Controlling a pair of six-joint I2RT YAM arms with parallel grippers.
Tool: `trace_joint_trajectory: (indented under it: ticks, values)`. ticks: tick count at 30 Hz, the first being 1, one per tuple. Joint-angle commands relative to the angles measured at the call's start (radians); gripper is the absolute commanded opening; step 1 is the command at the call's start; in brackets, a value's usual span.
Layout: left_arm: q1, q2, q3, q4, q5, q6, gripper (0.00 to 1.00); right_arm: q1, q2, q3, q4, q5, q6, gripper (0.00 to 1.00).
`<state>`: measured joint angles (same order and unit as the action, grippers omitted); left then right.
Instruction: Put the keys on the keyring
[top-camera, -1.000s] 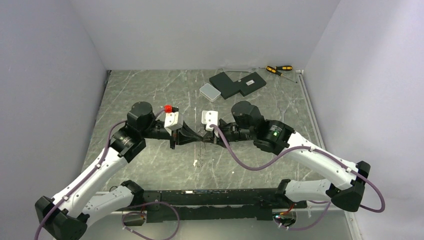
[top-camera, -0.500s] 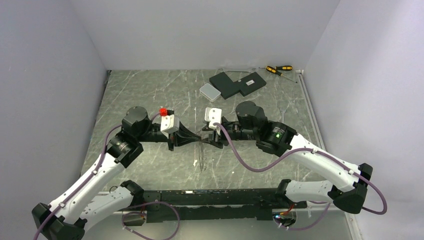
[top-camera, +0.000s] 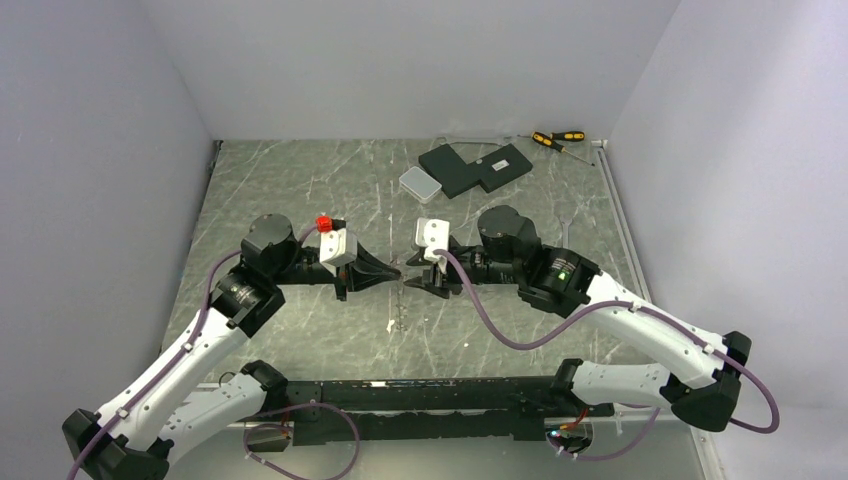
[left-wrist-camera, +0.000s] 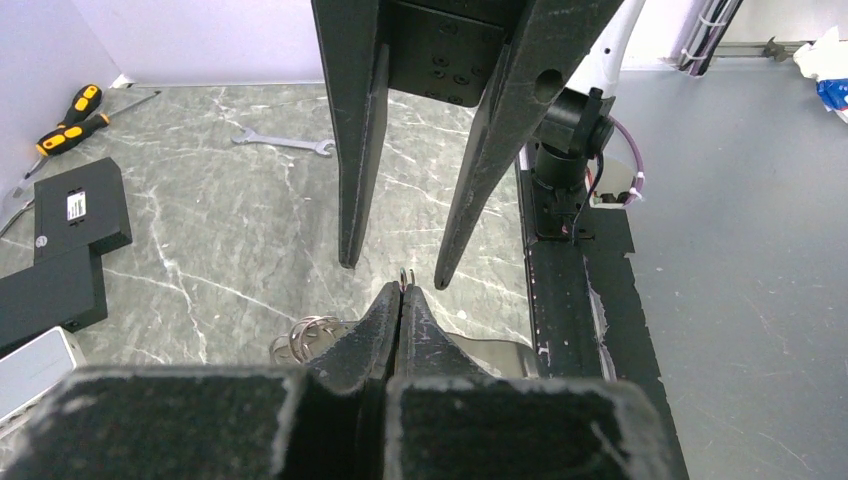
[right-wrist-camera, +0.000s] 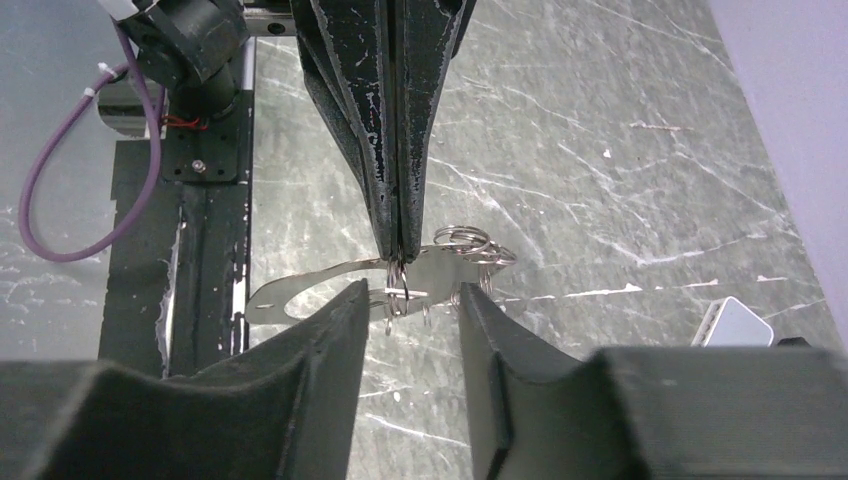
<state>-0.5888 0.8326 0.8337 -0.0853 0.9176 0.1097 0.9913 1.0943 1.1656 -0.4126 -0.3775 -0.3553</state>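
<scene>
My left gripper (top-camera: 393, 270) (left-wrist-camera: 403, 292) is shut, pinching a small wire ring at its very tip. From that ring hangs the keyring bunch (top-camera: 400, 308), a flat silvery piece with an oval opening (right-wrist-camera: 440, 268) (left-wrist-camera: 500, 350) carrying several small wire rings (right-wrist-camera: 462, 238) (left-wrist-camera: 305, 335). Tiny silvery bits dangle under it, and I cannot tell single keys apart. My right gripper (top-camera: 408, 282) (right-wrist-camera: 412, 295) is open and faces the left one tip to tip. Its fingers stand either side of the pinched ring and do not touch it. In the right wrist view the left gripper (right-wrist-camera: 398, 262) comes down from the top.
A small white box (top-camera: 420, 182), flat black boxes (top-camera: 475, 167) and yellow-handled screwdrivers (top-camera: 557, 138) lie at the back of the marble table. A thin wrench (left-wrist-camera: 283, 145) lies to the right. The black base rail (top-camera: 420, 395) runs along the near edge.
The right gripper has opened. The left wrist has shifted slightly. The bunch still hangs from the left gripper.
</scene>
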Motion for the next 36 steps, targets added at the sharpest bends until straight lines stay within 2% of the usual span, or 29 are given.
trace_joint_trajectory:
  ticks: [1,7,15,19,36]
  values:
    - [-0.002,-0.023,-0.002,0.061,-0.001,-0.011,0.00,0.003,-0.012,-0.001,0.047,-0.026,0.009,0.37]
    - [-0.002,-0.023,-0.002,0.068,0.002,-0.017,0.00,0.003,-0.002,-0.002,0.048,-0.036,0.008,0.20]
    - [0.003,-0.026,-0.005,0.078,0.004,-0.023,0.00,0.003,0.001,-0.012,0.049,-0.038,0.007,0.11]
    - [0.006,-0.033,-0.008,0.078,0.003,-0.025,0.00,0.003,0.001,-0.012,0.045,-0.038,0.007,0.00]
    - [0.043,-0.083,-0.043,0.176,-0.027,-0.084,0.00,0.003,-0.019,-0.049,0.080,-0.032,0.026,0.00]
